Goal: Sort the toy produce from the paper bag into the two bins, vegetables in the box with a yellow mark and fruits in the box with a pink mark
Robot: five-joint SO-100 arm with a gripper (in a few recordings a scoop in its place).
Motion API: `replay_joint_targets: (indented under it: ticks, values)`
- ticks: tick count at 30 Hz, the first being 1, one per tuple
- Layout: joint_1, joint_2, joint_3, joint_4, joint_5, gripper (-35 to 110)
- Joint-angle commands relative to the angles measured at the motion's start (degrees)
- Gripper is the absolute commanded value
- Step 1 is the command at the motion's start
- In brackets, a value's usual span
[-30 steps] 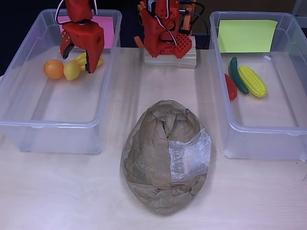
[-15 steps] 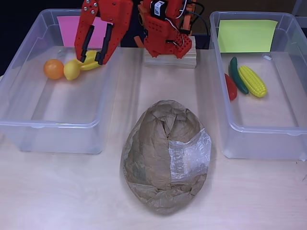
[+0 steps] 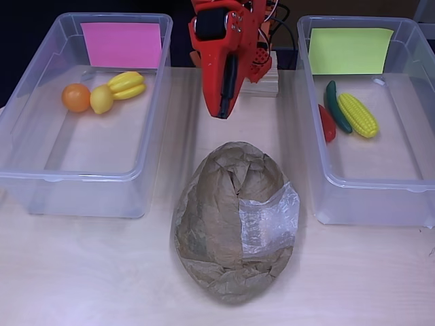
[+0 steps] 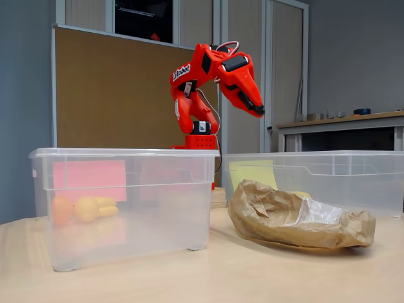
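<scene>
The red gripper [image 3: 222, 109] hangs closed and empty, just beyond the far end of the crumpled paper bag [image 3: 234, 221], which lies mid-table. Orange [image 3: 75, 97], lemon [image 3: 101, 99] and banana [image 3: 126, 85] sit in the left pink-marked bin [image 3: 41, 180]; corn [image 3: 357, 114], cucumber [image 3: 336, 106] and a red vegetable [image 3: 327, 123] in the right yellow-marked bin [image 3: 367, 200].

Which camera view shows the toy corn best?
The overhead view: the corn lies unobstructed in the right bin, beside the green vegetable. In the fixed view, the bin's cloudy wall blurs it beyond recognition.
</scene>
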Motion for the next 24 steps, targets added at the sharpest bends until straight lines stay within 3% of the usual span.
replay_joint_targets:
  ticks: [1, 7, 15, 20, 24]
  values:
    - [-0.88, 6.94, 8.26, -6.5, -2.9, 0]
    - [-2.11, 23.12, 25.75, -13.97, -5.19, 0]
    - [-2.55, 50.19, 40.78, -6.68, -3.43, 0]
    - [-2.55, 50.45, 42.45, -7.47, -4.48, 0]
    - [-2.29, 50.36, 42.45, -2.37, -6.06, 0]
